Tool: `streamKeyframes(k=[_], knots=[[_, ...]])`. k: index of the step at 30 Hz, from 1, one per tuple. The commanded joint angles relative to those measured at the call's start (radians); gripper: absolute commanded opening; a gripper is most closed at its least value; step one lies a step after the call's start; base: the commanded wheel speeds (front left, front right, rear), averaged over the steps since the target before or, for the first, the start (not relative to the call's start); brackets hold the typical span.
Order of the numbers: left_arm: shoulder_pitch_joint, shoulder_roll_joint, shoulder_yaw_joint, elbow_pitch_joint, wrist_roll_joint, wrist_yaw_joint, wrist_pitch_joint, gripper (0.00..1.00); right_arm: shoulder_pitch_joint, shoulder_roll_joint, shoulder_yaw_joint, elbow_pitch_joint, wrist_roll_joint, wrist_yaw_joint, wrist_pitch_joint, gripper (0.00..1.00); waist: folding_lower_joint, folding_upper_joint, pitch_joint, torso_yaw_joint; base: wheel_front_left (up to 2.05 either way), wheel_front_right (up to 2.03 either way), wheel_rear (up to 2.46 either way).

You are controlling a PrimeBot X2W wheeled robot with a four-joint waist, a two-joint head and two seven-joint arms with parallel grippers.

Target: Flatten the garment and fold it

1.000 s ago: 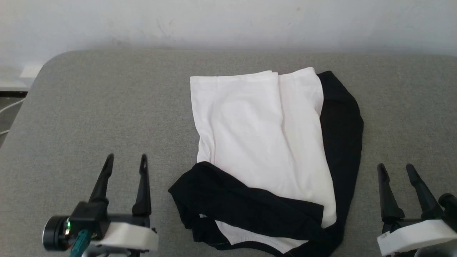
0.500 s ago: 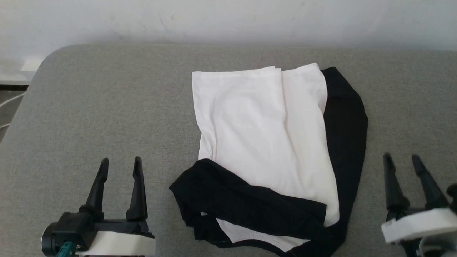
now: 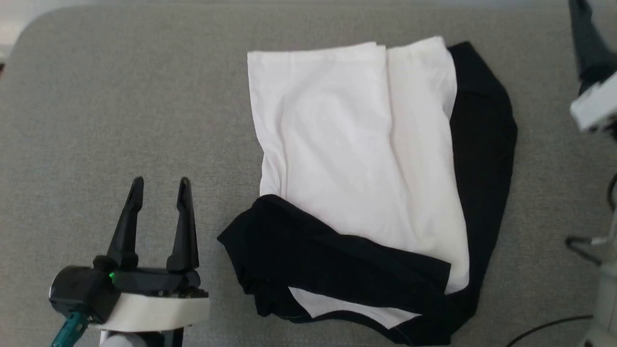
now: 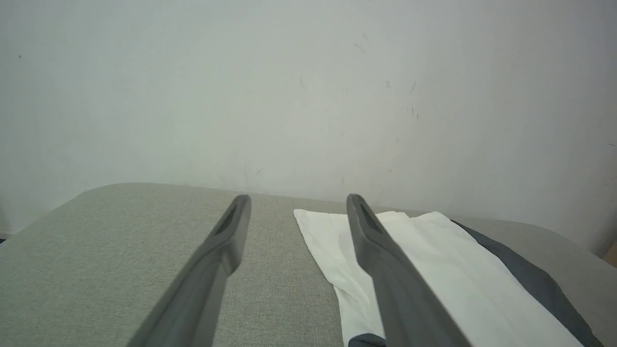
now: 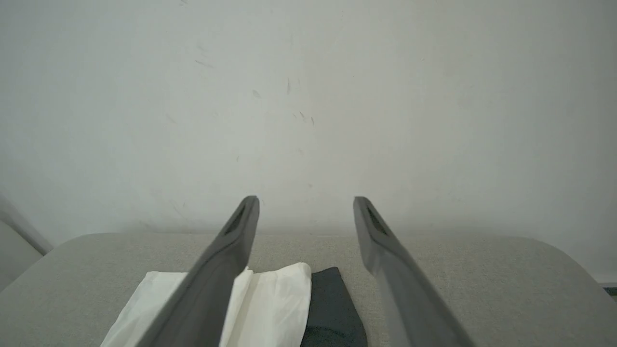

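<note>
The garment (image 3: 356, 144) lies in the middle of the grey table as a white panel folded in layers. One black sleeve (image 3: 337, 260) crosses its near end and more black cloth (image 3: 487, 144) runs down its right side. My left gripper (image 3: 160, 183) stands open to the near left of the garment, apart from it and holding nothing. In the left wrist view that gripper (image 4: 299, 200) points past the garment's (image 4: 434, 260) left edge. At the head view's upper right edge, one dark finger (image 3: 585, 38) of my right gripper shows. The right wrist view has that gripper (image 5: 303, 202) open and empty above the garment (image 5: 279, 299).
The padded grey table (image 3: 120, 96) has rounded far corners and ends at a pale wall (image 4: 308, 96). A dark cable (image 3: 544, 327) and a pale upright part (image 3: 605, 289) sit at the near right edge.
The head camera has tilted down and closer, so only a thin strip of the wall remains in its view. My right gripper has risen from the lower right to the upper right edge. The left gripper and garment have kept their places.
</note>
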Motion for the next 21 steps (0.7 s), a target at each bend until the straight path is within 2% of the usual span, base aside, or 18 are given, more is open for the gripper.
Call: streamKeyframes(k=[1,8,16,21], knots=[[-0.02,-0.008,0.005,-0.009,0.01,-0.012,-0.005,1.0,-0.048,-0.008,-0.013,0.024,0.006,-0.001,0.034,1.0,-0.0002,0.0,0.085,0.014,0.0,0.0,0.0],[-0.077,-0.027,0.005,-0.043,0.03,-0.056,-0.005,1.0,-0.286,-0.099,-0.044,0.18,-0.078,-0.001,0.224,1.0,-0.0002,0.0,0.206,0.039,0.0,0.0,0.0],[-0.126,-0.041,-0.019,-0.048,0.037,-0.092,-0.005,1.0,-0.448,-0.09,-0.107,0.334,-0.171,-0.001,0.486,1.0,-0.0002,0.0,0.3,0.074,0.0,0.0,0.0],[-0.142,-0.052,-0.032,-0.039,0.03,-0.106,-0.005,1.0,-0.477,-0.1,-0.115,0.343,-0.24,-0.001,0.555,1.0,-0.0002,0.0,0.338,0.102,0.0,0.0,0.0]])
